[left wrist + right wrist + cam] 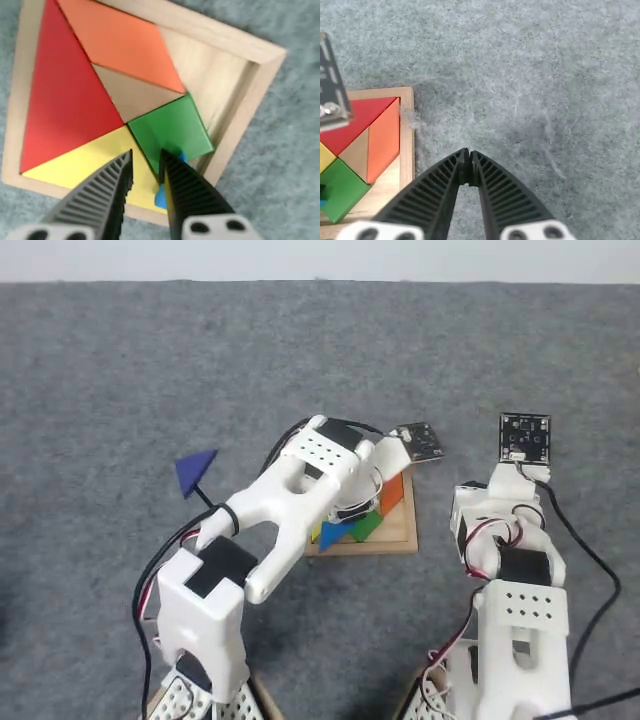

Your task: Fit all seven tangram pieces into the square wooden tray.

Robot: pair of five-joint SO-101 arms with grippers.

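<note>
**Five pieces seated, a blue triangle left out on the felt**

Well to the left of the tray (404,537), a flat blue triangle (196,470) lies alone on the worktop (100,370), which has a fuzzy grey felt-like cover. The tray is a pale wooden square with a raised rim.

The left wrist view shows its contents: a large red triangle (60,100), an orange parallelogram (120,40), a tan triangle (130,95), a green square (172,130) and a yellow triangle (85,160), all smooth and matte. Bare wood shows beside the green square.

The left hand (145,156) hovers over the tray, its ribbed black fingers a narrow gap apart. A blue piece (160,196) peeks from under one of them.

Just right of the tray, the right hand (467,152) is over the felt with its fingers pressed together.
</note>
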